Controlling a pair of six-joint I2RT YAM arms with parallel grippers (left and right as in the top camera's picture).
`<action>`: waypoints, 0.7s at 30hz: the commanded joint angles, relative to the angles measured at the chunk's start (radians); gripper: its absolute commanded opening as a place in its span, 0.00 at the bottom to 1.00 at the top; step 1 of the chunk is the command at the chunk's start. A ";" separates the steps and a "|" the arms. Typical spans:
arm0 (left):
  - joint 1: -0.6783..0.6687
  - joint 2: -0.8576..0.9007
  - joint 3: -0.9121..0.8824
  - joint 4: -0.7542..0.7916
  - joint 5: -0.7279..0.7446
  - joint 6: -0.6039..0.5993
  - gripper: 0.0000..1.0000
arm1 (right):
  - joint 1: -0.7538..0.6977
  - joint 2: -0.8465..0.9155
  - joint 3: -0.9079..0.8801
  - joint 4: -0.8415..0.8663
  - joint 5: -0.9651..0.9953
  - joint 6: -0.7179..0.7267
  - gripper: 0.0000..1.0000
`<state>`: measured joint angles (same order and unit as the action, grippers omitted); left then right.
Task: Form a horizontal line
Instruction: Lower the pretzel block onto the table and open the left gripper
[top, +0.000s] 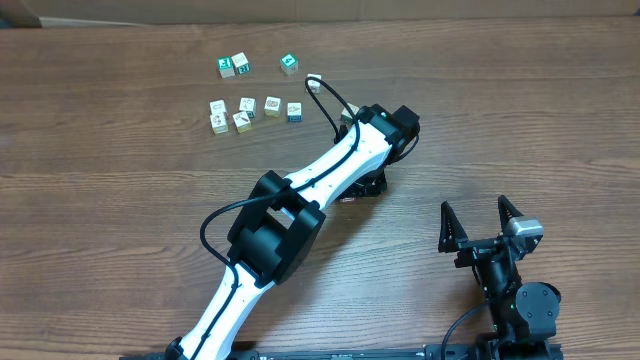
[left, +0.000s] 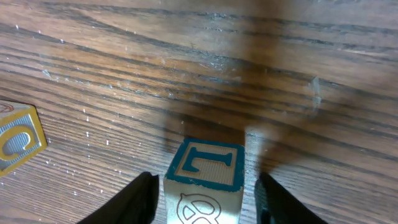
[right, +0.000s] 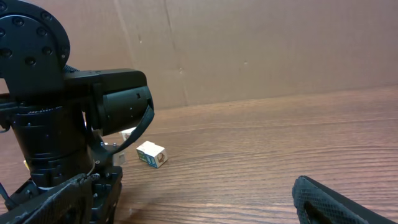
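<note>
**Entry 1: left claw** (left: 204, 186). Jaws parted, one finger on each side of the L cube (left: 208, 165). There is a narrow gap on both sides, so it is not clamped on anything.

**Entry 2: L cube.** Blue-rimmed letter face up, apparently resting on the worktop (left: 186, 74). In the overhead view it lies in front and to the right of the row and apart from its end cube, mostly hidden under the wrist.

**Entry 3: horizontal line** (top: 247, 104). Four pale cubes stand roughly in a row with small gaps between them, not yet touching. Two spare cubes (top: 241, 121) sit just below its left end.

**Entry 4: loose cubes** (top: 240, 63). Green-faced and set further back, with one more near the cable.

**Entry 5: right claw** (top: 478, 225). Jaws wide and empty, well apart from every cube.

**Step in hand.** You appear to be working the L cube well in front of the row. This is a set-down, not a pick.

**Next move.** If the cube is to join the row, close squarely on it and carry it back and to the left. Seat it flush against the blue-faced end cube, level with the others, without your fingers clipping that neighbour. After that, close the remaining gaps.
</note>
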<state>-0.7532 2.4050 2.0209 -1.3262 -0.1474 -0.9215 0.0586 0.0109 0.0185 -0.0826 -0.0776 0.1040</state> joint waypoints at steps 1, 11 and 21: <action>-0.006 0.002 -0.006 0.000 -0.016 -0.018 0.53 | -0.005 -0.008 -0.010 0.005 0.006 -0.004 1.00; -0.006 0.002 -0.006 -0.004 -0.016 -0.018 0.68 | -0.005 -0.008 -0.010 0.005 0.006 -0.004 1.00; -0.005 0.002 -0.006 -0.004 -0.017 0.007 0.65 | -0.005 -0.008 -0.010 0.005 0.006 -0.004 1.00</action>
<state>-0.7532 2.4050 2.0201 -1.3273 -0.1474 -0.9253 0.0586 0.0109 0.0185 -0.0822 -0.0776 0.1040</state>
